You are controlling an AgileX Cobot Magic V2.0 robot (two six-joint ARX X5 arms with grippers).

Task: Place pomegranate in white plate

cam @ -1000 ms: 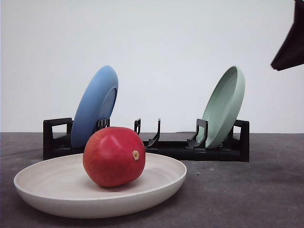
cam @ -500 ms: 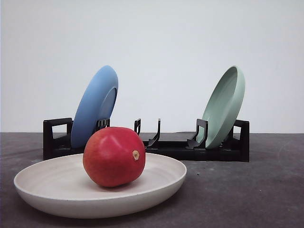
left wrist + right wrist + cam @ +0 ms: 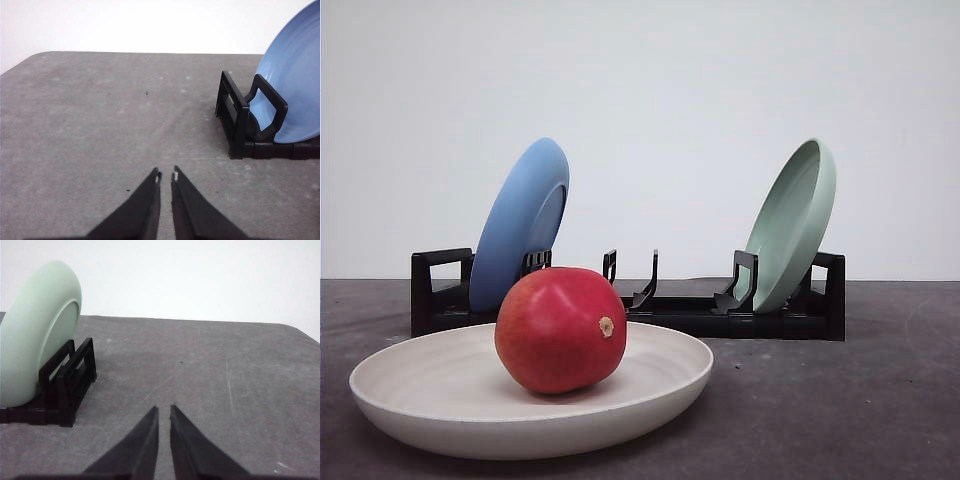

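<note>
Pomegranate (image 3: 560,330) sits in white plate (image 3: 440,415), nub toward right. My left gripper (image 3: 166,176) nearly closed, holds nothing. My right gripper (image 3: 164,409) same, nothing held, above table (image 3: 225,390).

One pomegranate (image 3: 560,329), one white plate (image 3: 440,420), one blue plate (image 3: 520,222), one green plate (image 3: 790,224), one black rack (image 3: 720,312).

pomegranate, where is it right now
In the front view the pomegranate sits in the white plate at front left, just ahead of the blue plate standing in the black rack.
</note>
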